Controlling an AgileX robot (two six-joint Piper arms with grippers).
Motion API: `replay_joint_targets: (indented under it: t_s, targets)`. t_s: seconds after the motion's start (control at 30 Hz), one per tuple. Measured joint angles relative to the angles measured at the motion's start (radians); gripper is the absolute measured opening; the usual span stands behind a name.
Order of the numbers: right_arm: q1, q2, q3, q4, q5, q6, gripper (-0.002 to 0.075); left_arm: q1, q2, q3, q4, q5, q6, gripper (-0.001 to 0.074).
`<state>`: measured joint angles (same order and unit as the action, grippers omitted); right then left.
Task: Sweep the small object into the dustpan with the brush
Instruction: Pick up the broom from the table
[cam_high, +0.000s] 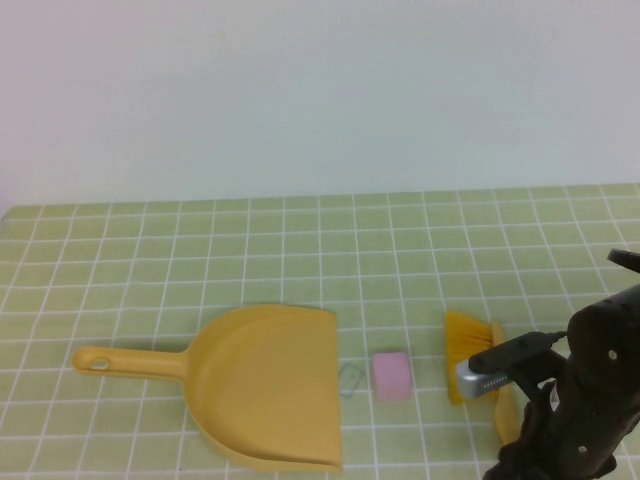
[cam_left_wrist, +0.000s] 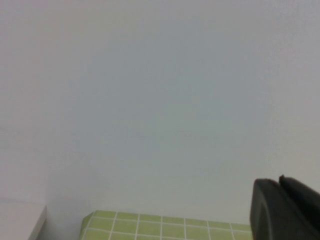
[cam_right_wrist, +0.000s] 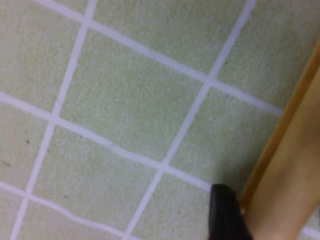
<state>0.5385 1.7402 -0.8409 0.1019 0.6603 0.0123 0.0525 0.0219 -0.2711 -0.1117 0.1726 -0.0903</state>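
Observation:
The yellow dustpan (cam_high: 265, 385) lies flat left of centre, its handle pointing left and its mouth facing right. Just right of the mouth sits the small object (cam_high: 391, 375), a pale pink block. Beyond that the brush (cam_high: 468, 340) lies on the table with its orange-yellow bristles towards the far side and its handle (cam_right_wrist: 290, 165) running back under my right arm. My right gripper (cam_high: 525, 397) is down over that handle, open, with one black finger (cam_right_wrist: 225, 210) beside the handle's edge and the other out of frame. My left gripper (cam_left_wrist: 281, 181) is shut and empty, raised facing the wall.
A tiny grey wire clip (cam_high: 350, 379) lies between the dustpan's mouth and the pink block. The green tiled tablecloth (cam_high: 300, 250) runs back to a pale wall. My right arm fills the front right corner.

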Motion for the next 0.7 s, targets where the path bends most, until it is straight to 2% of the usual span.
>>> replay_joint_targets:
  t_s: [0.23,0.43,0.6,0.7]
  targets:
    - [0.0,0.009,0.0,0.0,0.006,0.0,0.0288,0.0,0.0,0.001,-0.002,0.001,0.0,-0.0003]
    - [0.0,0.009,-0.007,-0.033,0.014,-0.004,0.0191,0.0,0.0,-0.014,-0.114,0.095,-0.001,-0.0003]
    - [0.0,0.009,-0.088,-0.114,0.13,-0.004,0.0188,0.0,0.018,-0.102,-0.243,0.246,-0.001,-0.0003]
    - [0.0,0.009,-0.171,-0.146,0.248,-0.004,0.0187,0.0,0.074,-0.175,-0.41,0.404,0.015,-0.0003]
